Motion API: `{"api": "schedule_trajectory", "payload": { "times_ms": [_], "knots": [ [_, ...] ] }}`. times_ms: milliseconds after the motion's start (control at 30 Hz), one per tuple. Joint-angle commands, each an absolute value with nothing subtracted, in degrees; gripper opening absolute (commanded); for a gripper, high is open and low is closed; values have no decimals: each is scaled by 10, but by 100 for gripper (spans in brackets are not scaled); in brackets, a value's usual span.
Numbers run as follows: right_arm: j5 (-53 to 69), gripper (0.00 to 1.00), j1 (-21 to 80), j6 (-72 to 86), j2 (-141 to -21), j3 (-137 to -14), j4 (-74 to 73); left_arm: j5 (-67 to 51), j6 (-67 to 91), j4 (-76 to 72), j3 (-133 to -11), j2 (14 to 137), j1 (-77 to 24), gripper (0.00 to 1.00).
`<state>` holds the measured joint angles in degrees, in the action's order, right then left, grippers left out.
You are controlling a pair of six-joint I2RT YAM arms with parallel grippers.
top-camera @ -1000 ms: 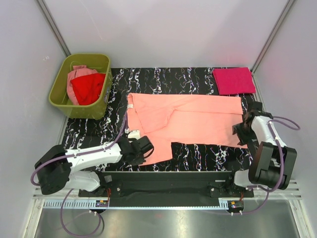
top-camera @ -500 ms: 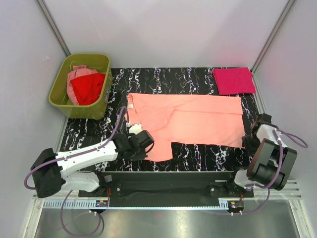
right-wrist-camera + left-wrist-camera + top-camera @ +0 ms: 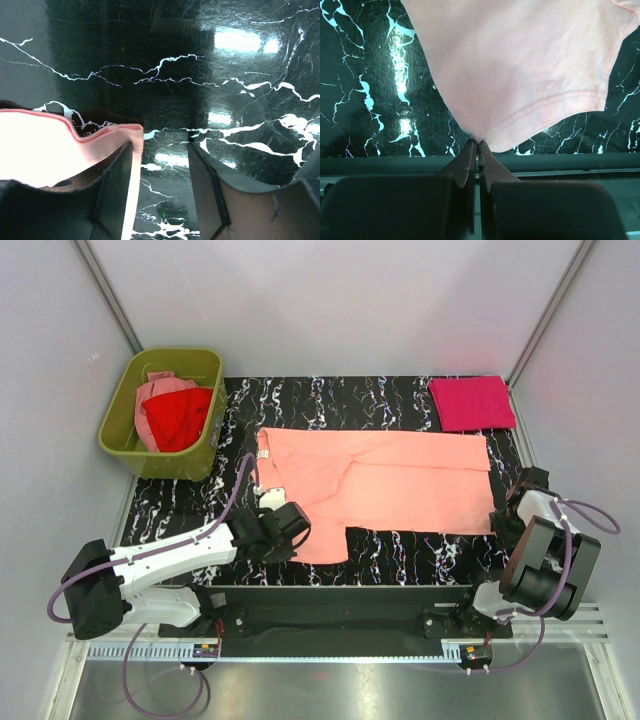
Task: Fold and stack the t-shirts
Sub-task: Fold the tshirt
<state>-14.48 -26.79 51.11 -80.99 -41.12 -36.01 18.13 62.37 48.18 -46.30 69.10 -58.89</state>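
A salmon-peach t-shirt (image 3: 385, 480) lies spread flat on the black marbled table (image 3: 400, 545). My left gripper (image 3: 296, 532) is shut on its near-left hem, and in the left wrist view the cloth (image 3: 520, 65) is pinched at the tips of the left gripper (image 3: 478, 142). At the shirt's near-right corner my right gripper (image 3: 501, 515) stands open. The right wrist view shows that corner (image 3: 100, 145) resting against the left finger of the right gripper (image 3: 161, 150), with bare table between the jaws. A folded magenta-pink t-shirt (image 3: 472, 402) sits at the far right.
An olive-green bin (image 3: 122, 440) at the far left holds a red t-shirt (image 3: 180, 418) and a dusty pink one (image 3: 160, 390). Grey walls close in both sides and the back. The table's near edge rail (image 3: 560, 162) runs just to the near side of the left gripper.
The right gripper has drawn back toward the near right, down to the shirt's near-right corner. The left gripper has shifted slightly away from the near edge, still holding the hem.
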Motion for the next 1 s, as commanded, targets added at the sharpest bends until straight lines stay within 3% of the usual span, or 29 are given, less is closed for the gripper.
{"api": "schedule_trajectory", "payload": {
  "times_ms": [0, 167, 267, 400, 433, 467, 667, 967],
  "knots": [
    [-159, 55, -269, 522, -824, -410, -323, 202, 621, 480, -492, 684, -592, 0],
    [-150, 53, -269, 526, -851, -419, -319, 214, 616, 489, -497, 678, -592, 0],
    [-159, 46, -270, 527, -859, -420, -315, 216, 613, 490, -498, 672, -592, 0],
    [-165, 25, -270, 519, -857, -424, -314, 222, 608, 493, -509, 670, -592, 0],
    [-167, 9, -270, 514, -855, -423, -311, 225, 605, 496, -511, 671, -592, 0],
    [-170, 0, -270, 509, -851, -423, -309, 235, 603, 499, -516, 672, -591, 0],
    [-158, 0, -270, 466, -810, -418, -297, 276, 573, 535, -569, 682, -557, 0],
    [-150, 0, -270, 435, -776, -439, -303, 243, 483, 503, -608, 685, -451, 0]
  ]
}}
